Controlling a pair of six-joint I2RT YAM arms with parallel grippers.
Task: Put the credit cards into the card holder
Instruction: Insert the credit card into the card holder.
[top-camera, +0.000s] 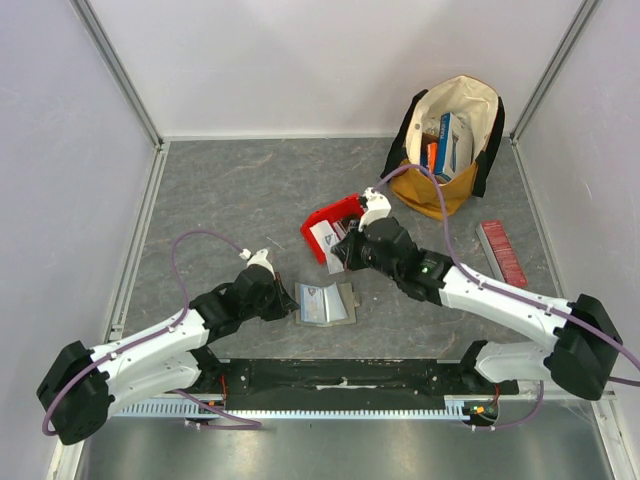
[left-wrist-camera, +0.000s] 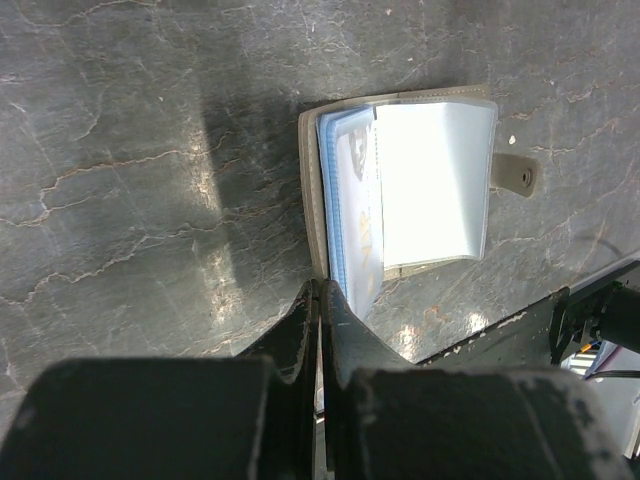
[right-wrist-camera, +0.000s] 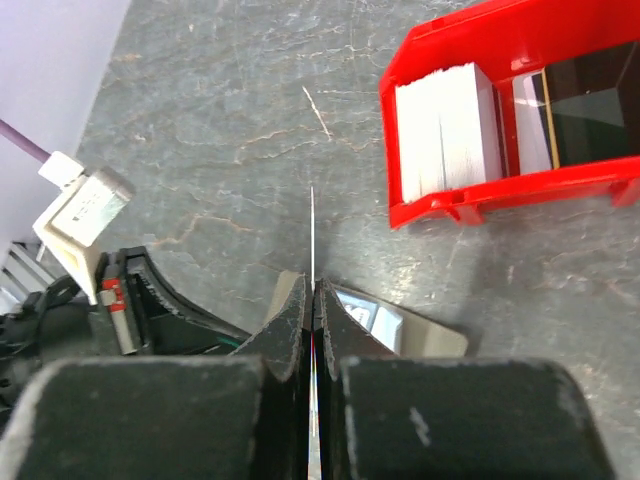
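Black and clenched, the fingers of our right gripper pinch a thin white credit card. We see it edge-on, standing out past the fingertips as a fine line. Just under this gripper lies the card holder, spread open on the table. Beyond the held card sits a red plastic bin. A stack of white cards stands on edge inside it at one end.

The fingers of our left gripper are also pressed together. Their tips meet the left edge of the card holder about midway along. We cannot tell whether they nip the cover or only rest against it. A pale blue card sits in the holder's clear sleeves, and its snap tab lies flat on the far side.

From above, the holder lies between the two grippers, touching the left one, with the bin just behind the right one. The grey marbled table also carries a canvas bag at the far right, holding upright colourful boxes. A long red ribbed box lies near the right wall.
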